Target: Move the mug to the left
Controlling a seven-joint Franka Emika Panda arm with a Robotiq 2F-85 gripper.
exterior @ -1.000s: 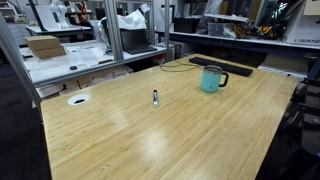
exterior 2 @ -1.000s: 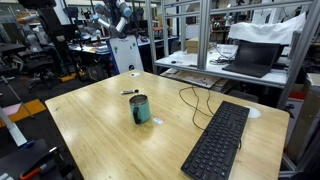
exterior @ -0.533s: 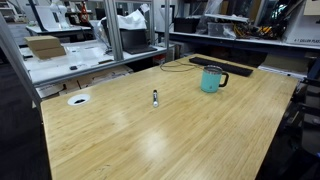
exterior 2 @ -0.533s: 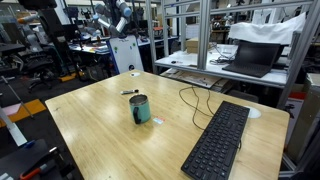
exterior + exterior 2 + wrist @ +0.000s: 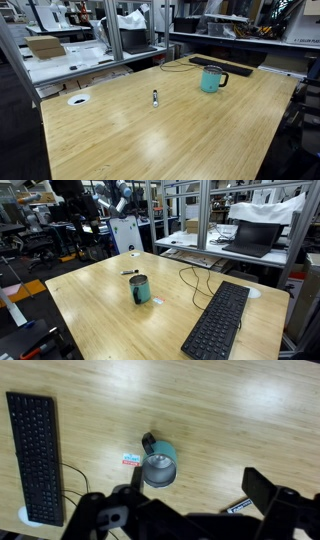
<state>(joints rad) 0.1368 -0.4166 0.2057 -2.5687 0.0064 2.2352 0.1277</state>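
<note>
The teal mug [image 5: 211,79] with a dark handle stands upright on the wooden table [image 5: 150,140]. It also shows in the other exterior view [image 5: 140,289]. In the wrist view the mug [image 5: 158,463] is seen from above, open end up, handle toward the top. My gripper [image 5: 195,495] hangs high above the table, open and empty. Its left finger lies over the mug's lower left, and its right finger [image 5: 265,490] is far to the right of the mug. The dark arm [image 5: 72,194] shows at the top left of an exterior view.
A black keyboard [image 5: 218,320] with a cable [image 5: 192,280] lies beside the mug and also shows in the wrist view [image 5: 35,455]. A small marker [image 5: 240,506] lies near the right finger. A small label [image 5: 131,459] lies by the mug. A round grommet [image 5: 78,99] sits near the table edge.
The dark arm has come further into view at the top left of an exterior view. The mug, marker and keyboard have not moved.
</note>
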